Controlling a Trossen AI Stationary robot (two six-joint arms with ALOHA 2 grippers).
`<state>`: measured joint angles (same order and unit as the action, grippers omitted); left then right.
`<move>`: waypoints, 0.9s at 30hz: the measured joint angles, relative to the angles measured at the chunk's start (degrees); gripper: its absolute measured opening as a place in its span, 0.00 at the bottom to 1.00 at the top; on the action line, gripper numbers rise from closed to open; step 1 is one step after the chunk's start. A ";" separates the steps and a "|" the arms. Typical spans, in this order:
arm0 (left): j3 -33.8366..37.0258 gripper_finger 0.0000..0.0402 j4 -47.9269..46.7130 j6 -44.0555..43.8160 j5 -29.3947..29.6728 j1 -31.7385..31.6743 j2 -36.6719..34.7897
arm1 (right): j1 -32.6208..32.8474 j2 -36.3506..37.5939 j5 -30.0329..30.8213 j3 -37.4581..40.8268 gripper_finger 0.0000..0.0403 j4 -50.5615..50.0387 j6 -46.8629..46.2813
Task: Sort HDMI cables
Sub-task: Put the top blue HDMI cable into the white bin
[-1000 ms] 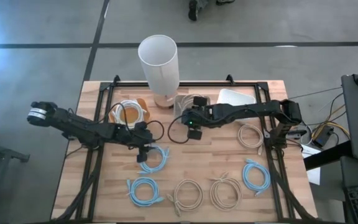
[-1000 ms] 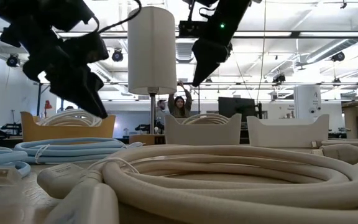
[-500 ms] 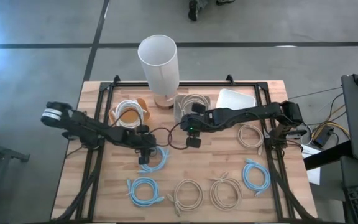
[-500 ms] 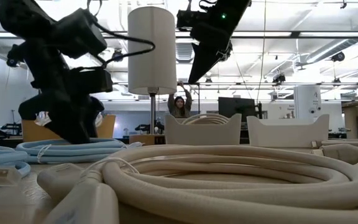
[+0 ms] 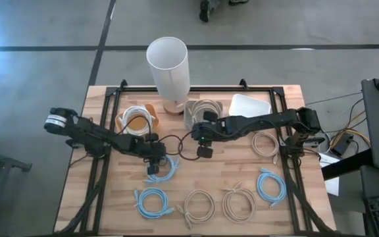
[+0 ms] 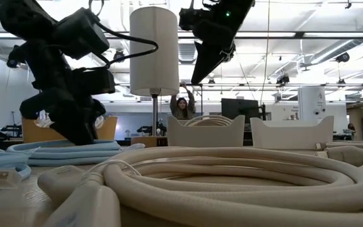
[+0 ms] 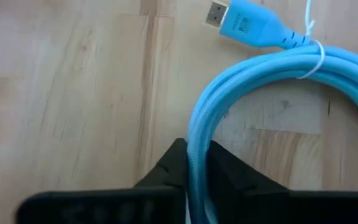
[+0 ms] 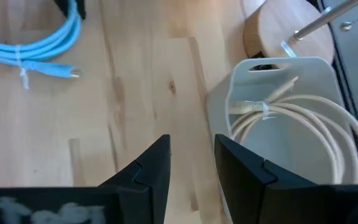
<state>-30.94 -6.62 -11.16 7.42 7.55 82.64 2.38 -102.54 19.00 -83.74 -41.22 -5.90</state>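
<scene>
My left hand (image 5: 152,160) is down on the worktop (image 5: 110,204), clenched on the rim of a light blue cable coil (image 5: 164,166) that lies just in front of the tall white cylinder (image 5: 168,69); in the left wrist view both fingers (image 7: 169,169) pinch the blue cord (image 7: 199,149), its plug lying flat on the wood. My right hand (image 5: 203,146) hangs above the worktop in front of the cylinder and just beside the grey tray (image 8: 253,140), its fingers (image 8: 151,163) parted and holding nothing. That tray contains a beige coil (image 8: 291,121). The orange tray (image 5: 137,118), left of the cylinder, holds a white coil (image 5: 137,116).
</scene>
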 joint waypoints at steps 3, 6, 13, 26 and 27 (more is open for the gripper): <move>-0.56 0.05 0.05 -0.94 0.49 0.00 -0.64 | 0.59 0.81 -0.04 0.08 0.28 -0.51 -0.06; -1.73 0.08 -0.19 -0.92 3.99 0.00 -1.28 | 1.25 2.31 0.00 0.50 0.28 -0.16 -0.11; -5.63 0.07 0.37 0.89 11.32 0.02 -1.84 | 1.74 5.90 -0.44 6.03 0.29 2.72 -1.18; -9.11 0.07 6.51 0.65 29.06 0.00 -1.93 | 1.70 16.40 -7.50 32.80 0.29 45.04 -11.35; -9.27 0.07 8.08 0.84 29.18 0.00 -1.93 | 1.76 16.46 -7.53 34.20 0.30 47.63 -12.17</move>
<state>-40.21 1.46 -10.32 36.60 7.55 80.71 4.14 -86.08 11.47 -49.55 6.41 -18.07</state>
